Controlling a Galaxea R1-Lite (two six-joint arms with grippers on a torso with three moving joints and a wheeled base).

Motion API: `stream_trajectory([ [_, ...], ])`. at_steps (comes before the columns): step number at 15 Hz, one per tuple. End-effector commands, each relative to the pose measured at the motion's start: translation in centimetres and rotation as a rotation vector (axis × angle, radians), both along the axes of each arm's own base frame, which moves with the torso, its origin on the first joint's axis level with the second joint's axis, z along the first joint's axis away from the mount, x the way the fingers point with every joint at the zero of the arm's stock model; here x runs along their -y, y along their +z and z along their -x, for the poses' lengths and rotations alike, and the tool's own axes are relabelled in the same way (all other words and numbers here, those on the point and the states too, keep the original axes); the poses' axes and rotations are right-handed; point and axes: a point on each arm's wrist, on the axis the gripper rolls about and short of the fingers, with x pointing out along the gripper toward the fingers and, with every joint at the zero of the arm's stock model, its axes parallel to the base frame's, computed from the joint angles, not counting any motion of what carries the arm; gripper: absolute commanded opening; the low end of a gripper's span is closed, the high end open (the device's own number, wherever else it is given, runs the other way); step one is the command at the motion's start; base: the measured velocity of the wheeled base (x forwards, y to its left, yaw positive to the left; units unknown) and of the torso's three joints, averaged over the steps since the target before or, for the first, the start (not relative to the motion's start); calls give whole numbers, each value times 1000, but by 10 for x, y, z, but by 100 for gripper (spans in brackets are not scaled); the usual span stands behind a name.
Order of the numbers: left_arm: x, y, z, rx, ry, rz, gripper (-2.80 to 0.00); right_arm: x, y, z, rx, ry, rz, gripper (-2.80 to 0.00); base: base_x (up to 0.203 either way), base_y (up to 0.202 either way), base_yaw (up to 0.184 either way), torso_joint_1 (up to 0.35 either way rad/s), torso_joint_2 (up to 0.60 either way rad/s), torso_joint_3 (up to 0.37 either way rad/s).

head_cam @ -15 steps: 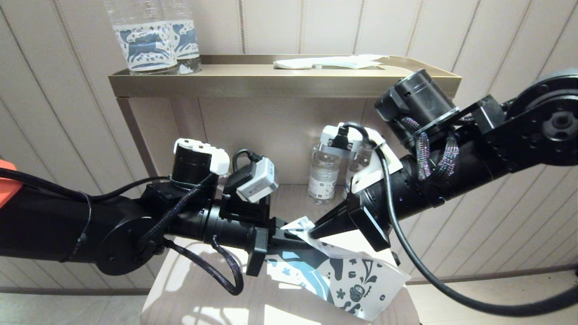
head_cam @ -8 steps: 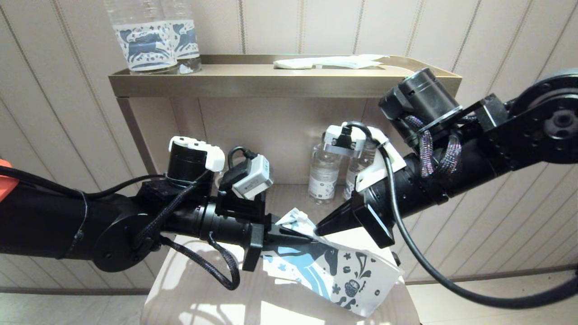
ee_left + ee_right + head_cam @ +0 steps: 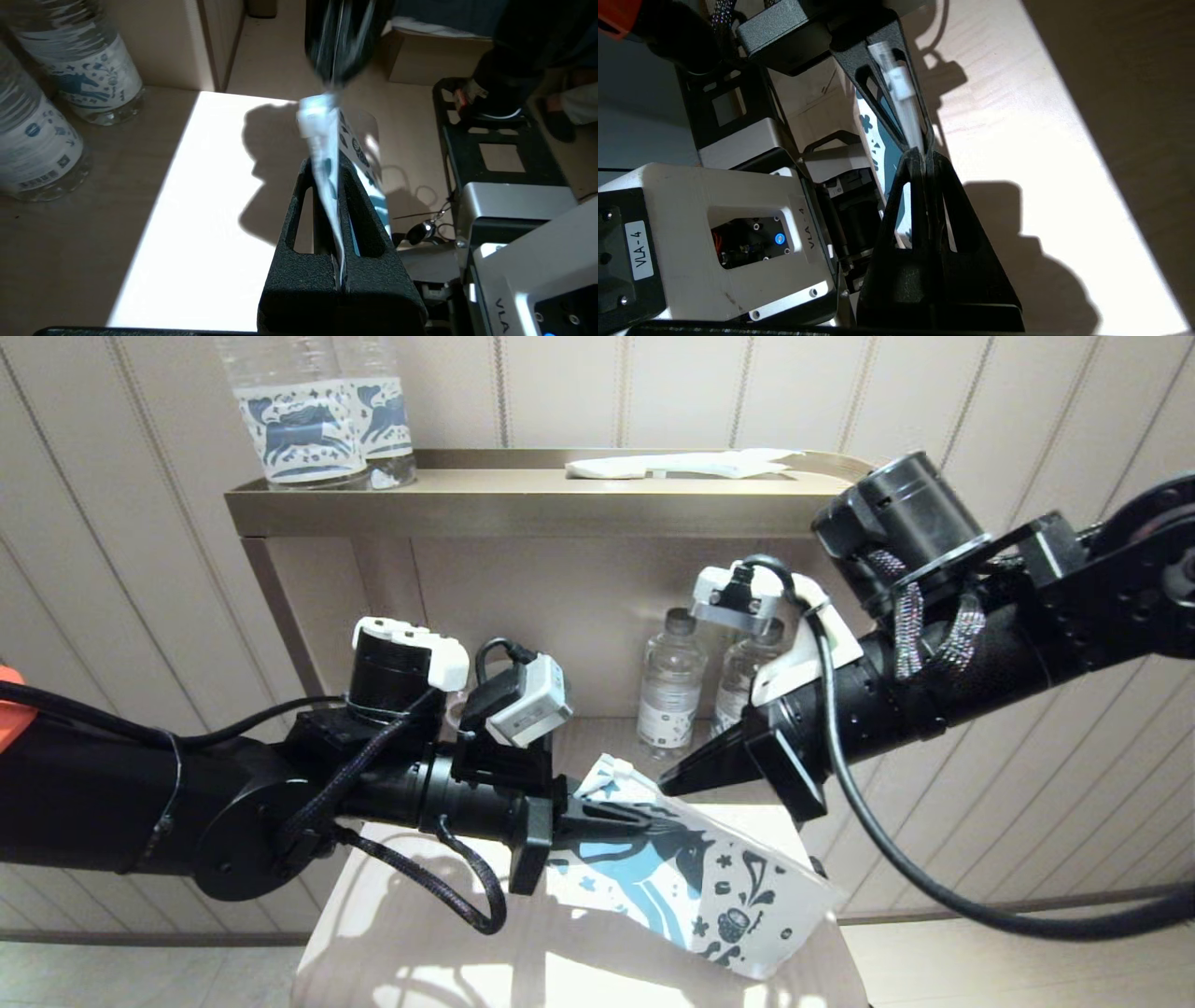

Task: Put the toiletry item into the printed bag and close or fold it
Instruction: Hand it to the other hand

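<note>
The printed bag [image 3: 695,887] hangs tilted above the low wooden table [image 3: 420,943], its blue horse print facing up. My left gripper [image 3: 642,821] is shut on the bag's upper end, and the bag stands edge-on between its fingers [image 3: 362,205]. My right gripper [image 3: 667,785] comes in from the right, shut, with its tip at the bag's raised top corner [image 3: 609,779]. In the right wrist view a thin pale strip of the bag [image 3: 903,100] runs from the right gripper [image 3: 920,153] to the left fingers [image 3: 859,60]. No toothbrush shows in any view.
Two clear bottles [image 3: 670,695] stand at the back of the lower shelf, close behind the right gripper. On the brass top shelf [image 3: 579,509] are horse-label bottles [image 3: 317,420] and a flat white packet [image 3: 681,464]. Both forearms cross in front of the shelf.
My right gripper has risen and drawn back to the right. The bag's top corner has lifted with it, and the left gripper has shifted slightly right.
</note>
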Motion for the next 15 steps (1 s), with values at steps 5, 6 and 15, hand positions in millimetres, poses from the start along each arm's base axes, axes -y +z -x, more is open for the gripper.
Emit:
stream_trajectory([
  [5, -1, 6, 4, 19, 5, 8, -280, 34, 20, 38, -1, -71, -55, -280, 0, 0, 0, 0, 0, 0],
  [6, -2, 7, 4, 20, 6, 10, -280, 35, 16, 39, -14, -83, -55, -280, 0, 0, 0, 0, 0, 0],
  [15, 9, 14, 11, 17, 63, 4, -280, 8, -6, 22, -96, -152, -210, -280, 0, 0, 0, 0, 0, 0],
])
